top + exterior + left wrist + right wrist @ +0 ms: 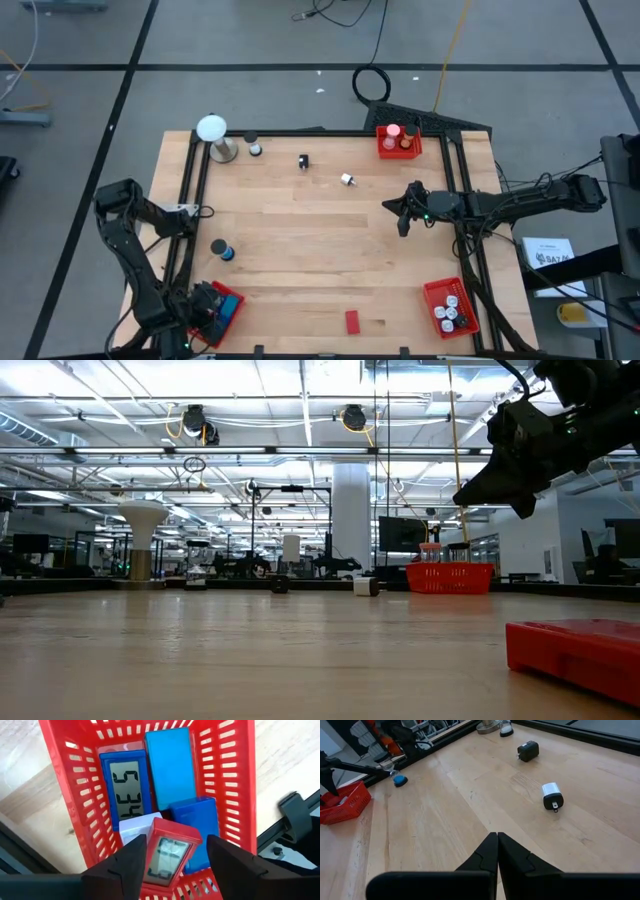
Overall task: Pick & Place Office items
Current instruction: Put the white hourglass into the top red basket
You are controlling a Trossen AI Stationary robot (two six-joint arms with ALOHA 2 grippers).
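Note:
My left gripper (pixel 176 842) hangs open, pointing down over the red mesh basket (pixel 232 310) at the table's near left corner. A red-framed little clock (pixel 170 855) stands between its fingers, leaning on a white piece and a blue block (pixel 197 827) in the basket. A blue clock (pixel 125 787) and a second blue block (pixel 170 762) lie there too. My right gripper (pixel 403 222) hovers shut over the table's right middle, holding nothing. A white plug (pixel 552 796), a black plug (pixel 528 751), a blue-based cylinder (pixel 222 250) and a red block (pixel 352 321) lie loose on the wood. My left gripper comes from above with its fingers on the red clock's two long sides. One finger (pixel 131 865) lies right beside the clock's edge (pixel 149 857); whether it touches, I cannot tell. The other finger (pixel 227 862) stands apart from the clock by a visible gap.
Two more red baskets stand at the far right (pixel 398 140) and near right (pixel 448 307) corners, both with pieces inside. A white ball on a metal stand (pixel 213 135) is at the far left, with one small piece (pixel 253 147) beside it. A black frame (pixel 190 200) edges the table.

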